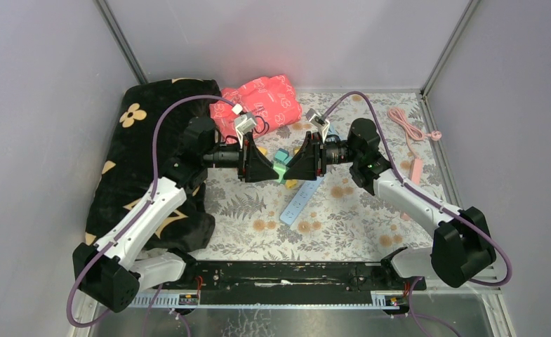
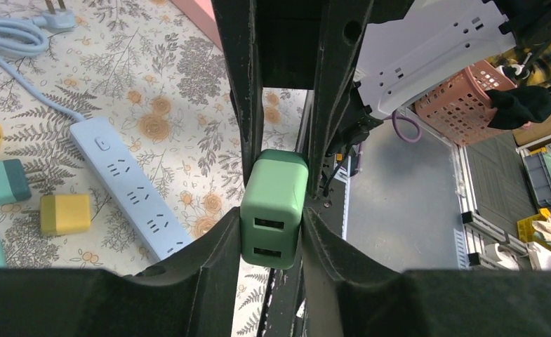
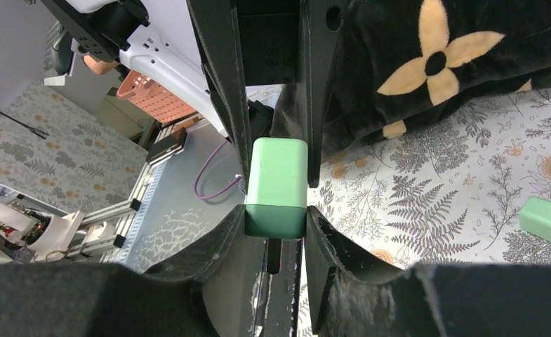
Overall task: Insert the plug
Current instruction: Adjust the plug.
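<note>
A green plug point(image 1: 281, 166), a small adapter block, hangs in the air above the table's middle, clamped from both sides. My left gripper point(image 1: 270, 167) is shut on it from the left, and the left wrist view shows the plug point(image 2: 274, 208) with its two-slot end toward the camera between the gripper point(image 2: 273, 235) pads. My right gripper point(image 1: 293, 167) is shut on its other end; there the plug point(image 3: 277, 186) sits in the gripper point(image 3: 276, 223) with a dark prong below it. The light blue power strip point(image 1: 297, 205) lies flat on the table beneath and in front, also visible as the strip point(image 2: 128, 186).
Yellow adapters point(image 2: 65, 213) and teal adapters point(image 2: 2, 182) lie left of the strip, and another green adapter point(image 3: 547, 219) rests on the floral cloth. A black flowered blanket point(image 1: 146, 161) fills the left side, a red bag point(image 1: 258, 104) the back, a pink cable point(image 1: 413, 133) the right.
</note>
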`<state>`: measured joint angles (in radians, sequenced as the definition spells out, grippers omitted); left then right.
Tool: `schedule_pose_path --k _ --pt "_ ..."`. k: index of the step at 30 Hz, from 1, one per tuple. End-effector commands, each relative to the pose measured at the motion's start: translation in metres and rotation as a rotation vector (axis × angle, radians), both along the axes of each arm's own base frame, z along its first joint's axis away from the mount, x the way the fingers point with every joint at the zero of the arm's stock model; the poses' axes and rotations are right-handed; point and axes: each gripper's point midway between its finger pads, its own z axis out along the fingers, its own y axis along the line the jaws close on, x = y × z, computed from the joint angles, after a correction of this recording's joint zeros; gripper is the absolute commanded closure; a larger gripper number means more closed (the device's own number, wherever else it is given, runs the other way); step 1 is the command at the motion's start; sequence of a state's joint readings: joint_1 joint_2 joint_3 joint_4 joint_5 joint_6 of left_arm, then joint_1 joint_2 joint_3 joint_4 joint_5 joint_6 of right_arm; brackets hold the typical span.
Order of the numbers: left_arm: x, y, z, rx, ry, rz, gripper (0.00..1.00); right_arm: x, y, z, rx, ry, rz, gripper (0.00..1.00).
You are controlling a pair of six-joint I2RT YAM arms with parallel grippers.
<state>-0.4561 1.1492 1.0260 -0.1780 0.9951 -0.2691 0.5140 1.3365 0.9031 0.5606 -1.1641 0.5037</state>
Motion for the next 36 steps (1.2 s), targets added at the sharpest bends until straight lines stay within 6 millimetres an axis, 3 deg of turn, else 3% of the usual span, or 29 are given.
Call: schedule_pose_path --k 1,7,11,16,19,26,36 --pt "-0.012 -0.008 0.016 -0.065 -0.047 -0.080 0.65 0.001 0.001 0.027 0.059 -0.087 0.026 1.00" --pt "-0.011 -0.009 0.014 -0.067 -0.040 -0.066 0.89 0.004 0.002 0.020 0.042 -0.069 0.016 0.93" --pt "-0.002 -0.006 0.005 -0.020 -0.036 0.010 0.93 0.012 0.001 0.011 0.000 -0.062 -0.045 0.81" --pt "0.013 0.003 -0.013 0.088 -0.034 0.130 1.00 0.028 -0.005 0.003 -0.059 -0.082 -0.181 0.50" --pt "0.023 0.007 -0.024 0.142 -0.027 0.189 1.00 0.041 -0.012 -0.004 -0.107 -0.071 -0.278 0.39" --pt "0.044 0.016 -0.052 0.298 0.014 0.338 1.00 0.077 -0.041 -0.034 -0.247 0.008 -0.559 0.31" --pt "0.057 0.022 -0.087 0.440 0.128 0.475 1.00 0.129 -0.103 -0.101 -0.451 0.266 -0.883 0.29"
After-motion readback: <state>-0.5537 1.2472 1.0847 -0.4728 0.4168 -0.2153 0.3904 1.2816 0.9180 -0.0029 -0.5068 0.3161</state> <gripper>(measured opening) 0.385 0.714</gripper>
